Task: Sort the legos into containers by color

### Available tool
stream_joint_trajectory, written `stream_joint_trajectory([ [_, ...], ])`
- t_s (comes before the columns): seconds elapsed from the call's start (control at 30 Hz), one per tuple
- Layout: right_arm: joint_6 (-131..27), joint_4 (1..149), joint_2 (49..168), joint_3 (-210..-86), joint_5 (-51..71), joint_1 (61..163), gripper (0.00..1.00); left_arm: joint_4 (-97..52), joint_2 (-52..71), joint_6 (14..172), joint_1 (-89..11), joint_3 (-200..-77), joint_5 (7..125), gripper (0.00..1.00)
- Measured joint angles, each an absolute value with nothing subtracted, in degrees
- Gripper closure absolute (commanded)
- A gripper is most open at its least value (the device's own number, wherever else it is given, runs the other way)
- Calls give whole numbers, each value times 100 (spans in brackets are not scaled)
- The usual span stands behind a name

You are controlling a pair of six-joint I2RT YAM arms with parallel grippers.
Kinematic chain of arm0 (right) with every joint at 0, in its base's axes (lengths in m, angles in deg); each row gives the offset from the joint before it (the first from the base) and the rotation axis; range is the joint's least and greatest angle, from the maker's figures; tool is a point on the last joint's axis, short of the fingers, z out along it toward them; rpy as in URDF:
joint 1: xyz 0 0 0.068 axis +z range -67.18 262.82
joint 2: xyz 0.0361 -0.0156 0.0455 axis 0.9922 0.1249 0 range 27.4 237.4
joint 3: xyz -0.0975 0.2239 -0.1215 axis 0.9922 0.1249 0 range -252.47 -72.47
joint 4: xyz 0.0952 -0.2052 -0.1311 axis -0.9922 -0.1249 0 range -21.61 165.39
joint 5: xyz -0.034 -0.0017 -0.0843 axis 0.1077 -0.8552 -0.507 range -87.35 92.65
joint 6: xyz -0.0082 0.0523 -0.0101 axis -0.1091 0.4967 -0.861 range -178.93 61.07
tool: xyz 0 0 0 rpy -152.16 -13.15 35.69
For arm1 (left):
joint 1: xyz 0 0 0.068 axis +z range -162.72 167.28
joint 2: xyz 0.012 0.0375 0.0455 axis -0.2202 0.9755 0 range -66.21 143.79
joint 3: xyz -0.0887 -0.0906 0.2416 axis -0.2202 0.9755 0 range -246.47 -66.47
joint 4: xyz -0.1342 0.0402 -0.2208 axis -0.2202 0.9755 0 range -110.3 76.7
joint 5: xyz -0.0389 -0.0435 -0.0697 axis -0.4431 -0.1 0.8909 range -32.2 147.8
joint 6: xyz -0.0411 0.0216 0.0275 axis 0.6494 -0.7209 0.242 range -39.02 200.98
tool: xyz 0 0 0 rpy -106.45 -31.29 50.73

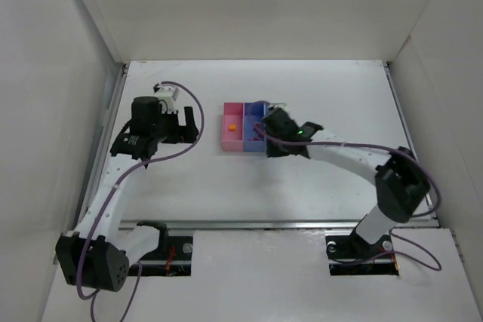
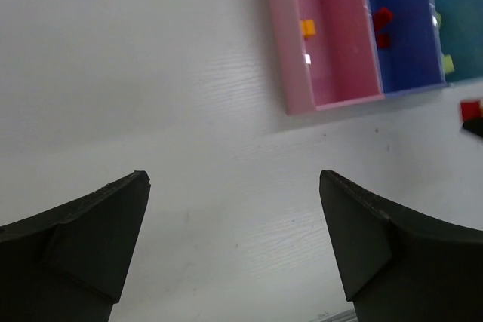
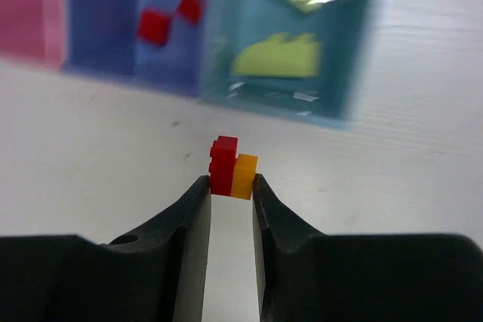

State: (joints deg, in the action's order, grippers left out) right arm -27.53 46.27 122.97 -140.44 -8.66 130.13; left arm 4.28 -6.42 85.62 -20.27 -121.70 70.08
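**brickfan:** what's the right gripper (image 3: 230, 181) doing rn?

**yamwatcher:** it's pinching two pieces side by side between nearly closed fingertips, a red lego (image 3: 223, 162) against one finger and an orange lego (image 3: 244, 176) against the other. It's hanging low over the white table (image 3: 90, 148), just in front of where the blue bin (image 3: 106, 35) is meeting the light blue bin (image 3: 339, 58).

**brickfan:** anything sitting in the bins?

**yamwatcher:** two red legos (image 3: 155, 26) are lying in the blue one. Yellow-green pieces (image 3: 275, 58) are lying in the light blue one, too blurry to count. A small orange piece (image 2: 307, 28) is sitting in the pink bin (image 2: 290, 73).

**brickfan:** and the left arm?

**yamwatcher:** the left gripper (image 2: 234, 179) is hovering wide open, gripping nothing, over the table off the pink end of the row, well apart from it. From the top camera the right wrist (image 1: 290, 132) is covering the light blue bin, so only pink and blue are showing there.
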Motion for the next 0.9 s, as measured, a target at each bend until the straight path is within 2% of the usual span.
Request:
stream_joint_trajectory([
  [0.03, -2716, 4568, 11987, -13932, -1004, 12694, 89, 428, -535, 8435, -2222, -12189, 7034, 0],
  [0.13, -2699, 4382, 11220, -13819, -1201, 12058, 89, 428, -216, 7952, -3072, -12406, 7025, 0],
  [0.23, -2708, 4323, 10959, -13797, -1238, 11599, 89, 413, 116, 7390, -3905, -12825, 7029, 0],
  [0.5, -2533, 4349, 11707, -13257, -1190, 9995, 87, 603, 1161, 5694, -5022, -14242, 7034, 0],
  [0.67, -2546, 4327, 11897, -13242, -1192, 10325, 87, 791, 1780, 5056, -5524, -14875, 7123, 0],
  [0.9, -2469, 4502, 12013, -12901, -927, 10528, 66, 970, 1806, 4685, -5935, -14506, 7261, 0],
])
